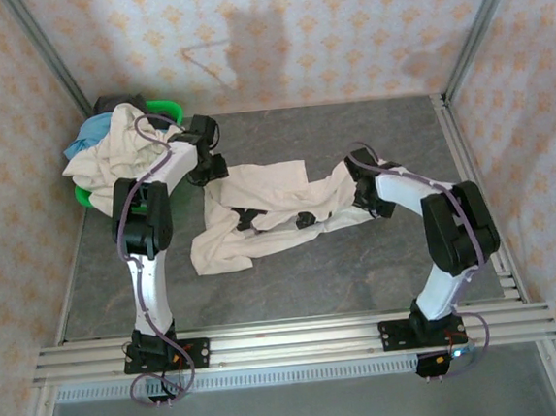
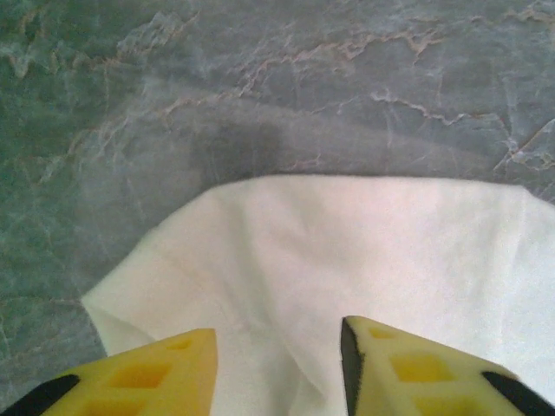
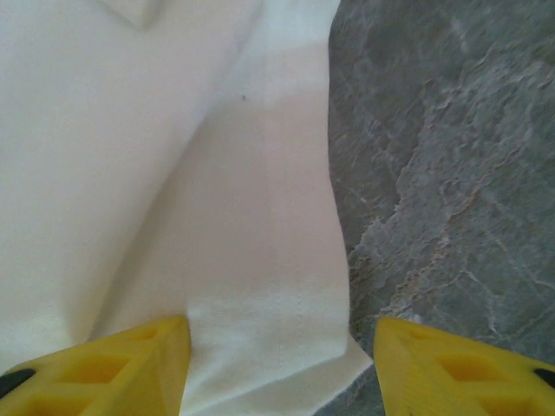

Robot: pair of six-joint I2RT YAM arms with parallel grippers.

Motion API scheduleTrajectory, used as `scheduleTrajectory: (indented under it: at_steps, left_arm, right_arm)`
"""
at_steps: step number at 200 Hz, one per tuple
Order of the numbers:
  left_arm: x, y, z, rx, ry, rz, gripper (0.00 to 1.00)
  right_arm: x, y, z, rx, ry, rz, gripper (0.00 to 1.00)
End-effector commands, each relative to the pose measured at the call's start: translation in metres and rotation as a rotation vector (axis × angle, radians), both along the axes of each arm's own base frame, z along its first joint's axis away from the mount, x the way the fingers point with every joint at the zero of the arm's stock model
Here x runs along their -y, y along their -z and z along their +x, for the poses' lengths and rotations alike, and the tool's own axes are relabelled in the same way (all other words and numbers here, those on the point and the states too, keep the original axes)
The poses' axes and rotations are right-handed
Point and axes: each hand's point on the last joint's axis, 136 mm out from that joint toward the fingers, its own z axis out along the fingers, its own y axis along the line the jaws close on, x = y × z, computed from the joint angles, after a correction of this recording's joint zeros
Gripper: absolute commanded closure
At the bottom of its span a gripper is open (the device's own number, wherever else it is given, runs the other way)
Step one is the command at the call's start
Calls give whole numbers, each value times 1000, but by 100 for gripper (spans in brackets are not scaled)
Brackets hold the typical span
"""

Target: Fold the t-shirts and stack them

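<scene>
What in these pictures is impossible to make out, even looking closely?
Top view: black print on the spread cream-white t-shirt, mostly swallowed by folds.
Top view: green plastic basket, buried under heaped shirts; their number is uncountable.
Wrist views: whether the left gripper or right gripper touches the cloth; yellow fingers are cut off by the bottom edge.

Green basket is mostly buried under the heaped t-shirts, just bits of rim peeking out. Dark patches on the spread cream t-shirt are too small and crumpled to read. In the left wrist view, the left fingers are chopped by the bottom edge. The right fingers are cut off the same way, with cloth running off the top and left.
</scene>
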Motion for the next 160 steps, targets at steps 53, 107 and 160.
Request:
scheduleTrajectory:
  at_steps: [53,107,160]
  left_arm:
    - [-2,-99,-23,191,-2,35,51]
    - [-17,-123,-89,250,-32,104,50]
    - [-22,-105,-150,226,-44,123,47]
  right_arm:
    - [9,-22,17,46,-10,-78,96]
    - [-1,-86,65,153,-89,-131,100]
    - [-7,-83,159,191,-121,29,68]
